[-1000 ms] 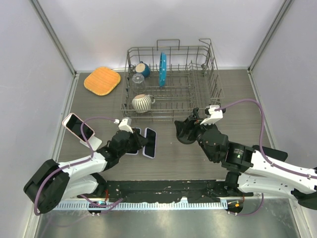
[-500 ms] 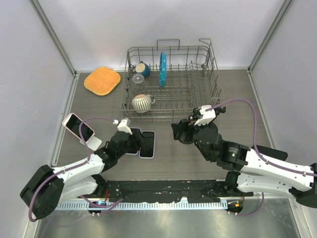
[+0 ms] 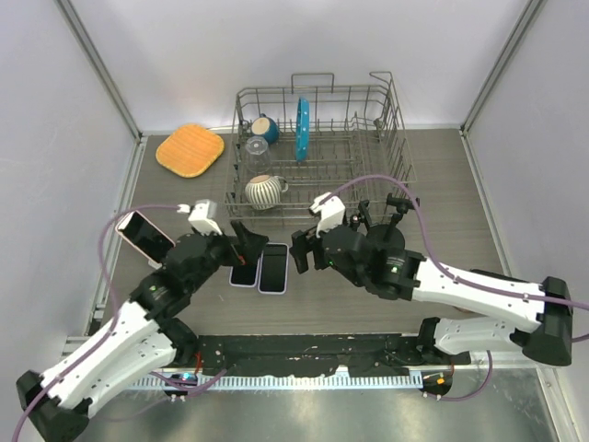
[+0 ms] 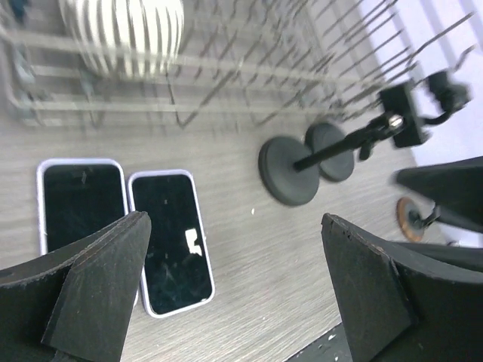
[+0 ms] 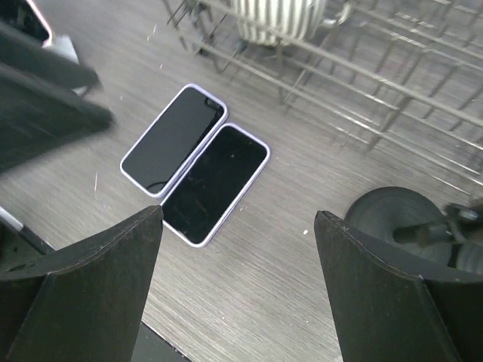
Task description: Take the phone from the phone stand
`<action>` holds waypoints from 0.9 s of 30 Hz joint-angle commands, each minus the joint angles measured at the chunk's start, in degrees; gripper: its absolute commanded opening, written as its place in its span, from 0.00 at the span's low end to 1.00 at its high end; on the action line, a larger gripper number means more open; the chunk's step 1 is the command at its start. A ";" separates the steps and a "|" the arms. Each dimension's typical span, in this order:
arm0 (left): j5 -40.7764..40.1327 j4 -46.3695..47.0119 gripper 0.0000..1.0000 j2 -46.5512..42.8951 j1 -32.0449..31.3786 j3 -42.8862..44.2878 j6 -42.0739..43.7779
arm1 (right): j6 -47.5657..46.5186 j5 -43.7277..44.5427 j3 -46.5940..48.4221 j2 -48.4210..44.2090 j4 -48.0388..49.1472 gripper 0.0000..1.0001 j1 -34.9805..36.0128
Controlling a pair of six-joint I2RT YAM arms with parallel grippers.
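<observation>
Phone (image 3: 273,269): freed, flat on tabletop (image 3: 442,184) beside second phone (image 3: 244,273).
Left hand (image 4: 234,226): just opened, drawn back.
Right hand (image 5: 238,215): open, empty.
Pink phone (image 3: 144,236): still propped; likely next.

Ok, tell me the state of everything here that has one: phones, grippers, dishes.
pink phone: propped on its stand, not removed.
first loose phone: flat, screen dark.
second loose phone: flat beside it, screen dark.
left gripper: open, empty.
right gripper: open, empty.
striped mug: on its side in dish rack.
blue plate: upright in rack.
</observation>
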 commanded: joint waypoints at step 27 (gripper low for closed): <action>-32.79 -18.21 1.00 -38.36 0.08 7.68 25.90 | -1.99 -10.69 7.97 36.75 -1.75 0.87 4.08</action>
